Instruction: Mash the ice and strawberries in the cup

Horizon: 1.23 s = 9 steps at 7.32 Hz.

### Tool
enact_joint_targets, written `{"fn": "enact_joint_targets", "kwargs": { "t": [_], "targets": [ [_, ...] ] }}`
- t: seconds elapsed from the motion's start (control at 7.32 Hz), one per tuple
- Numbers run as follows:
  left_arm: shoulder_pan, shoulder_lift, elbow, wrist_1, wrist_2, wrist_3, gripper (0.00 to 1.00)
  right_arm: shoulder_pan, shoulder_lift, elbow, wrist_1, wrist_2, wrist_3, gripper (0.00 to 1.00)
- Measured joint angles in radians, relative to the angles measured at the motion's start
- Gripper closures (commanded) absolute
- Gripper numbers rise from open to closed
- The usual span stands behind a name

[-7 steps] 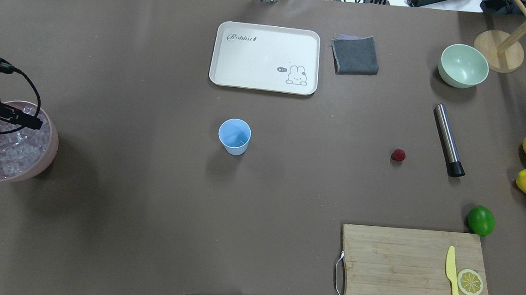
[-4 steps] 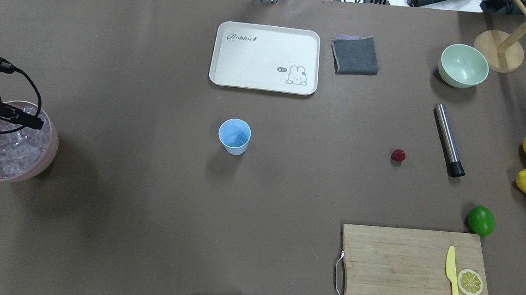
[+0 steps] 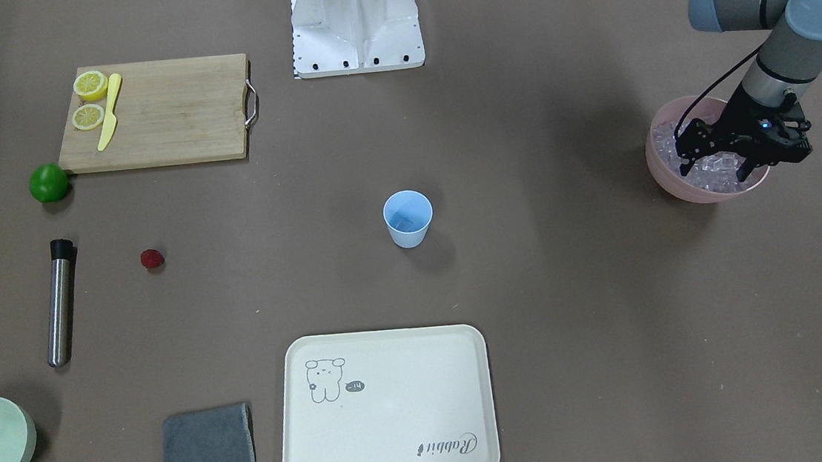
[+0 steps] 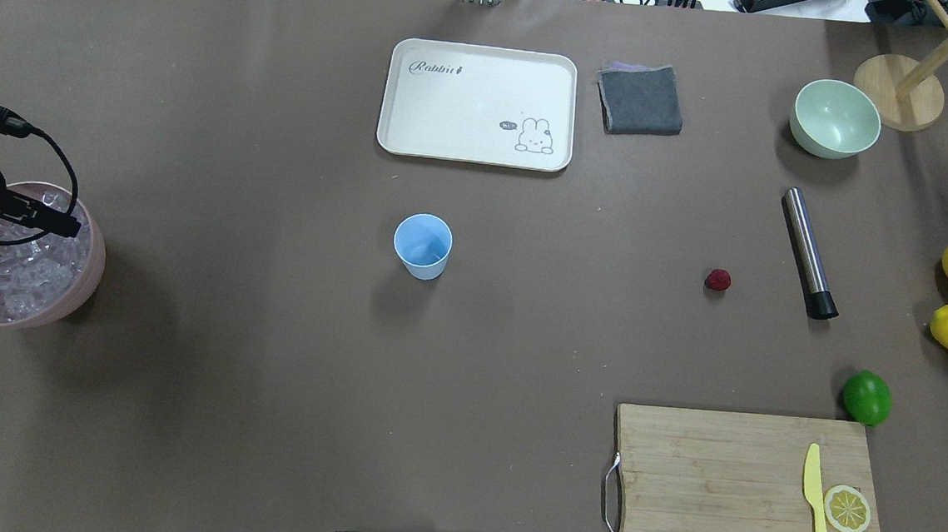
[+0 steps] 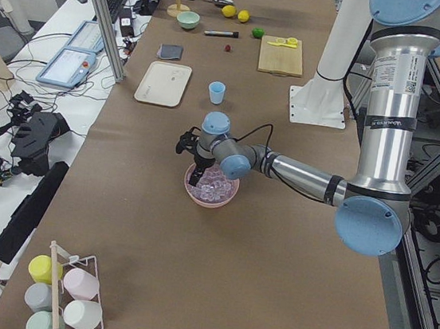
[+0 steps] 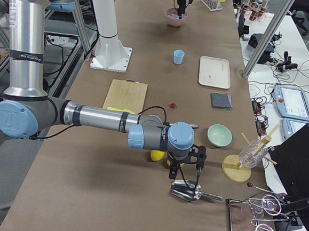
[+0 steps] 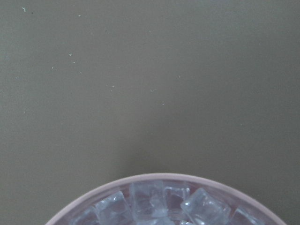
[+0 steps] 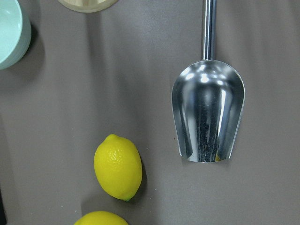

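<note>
Holds the left claw [image 5: 193, 168] down at a pink bowl [image 5: 209, 202] heaped with ice [image 5: 217, 186], on the brown tabletop [image 5: 190, 273]. Farther along: blue cup [image 5: 216, 93] upright, cream tray [image 5: 163, 83] near it, then small strawberry [image 5: 228, 48] close to a wooden board [image 5: 281, 56].

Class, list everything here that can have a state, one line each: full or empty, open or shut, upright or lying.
cup: upright, looks empty
pink bowl: holds ice
strawberry: whole, outside the cup
left gripper: open, over the ice
right gripper: open
green bowl: upright, empty
muddler: lying flat
scoop: lying empty
cloth: folded
</note>
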Motion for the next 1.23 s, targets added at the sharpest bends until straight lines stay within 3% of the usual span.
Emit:
{"fn": "enact_joint_targets", "kwargs": {
  "t": [0.14, 0.27, 0.68, 1.23],
  "targets": [
    [0.002, 0.0, 0.0, 0.0, 0.0, 0.0, 0.03, 0.0, 0.0, 0.0, 0.0, 0.0, 0.0, 0.0],
    [0.002, 0.0, 0.0, 0.0, 0.0, 0.0, 0.1, 0.0, 0.0, 0.0, 0.0, 0.0, 0.0, 0.0],
    [0.002, 0.0, -0.004, 0.0, -0.001, -0.002, 0.45, 0.0, 0.001, 0.001, 0.0, 0.0, 0.0, 0.0],
    [0.003, 0.002, -0.016, -0.001, -0.006, -0.001, 0.49, -0.001, 0.003, -0.001, 0.0, -0.001, 0.0, 0.0]
  ]
}}
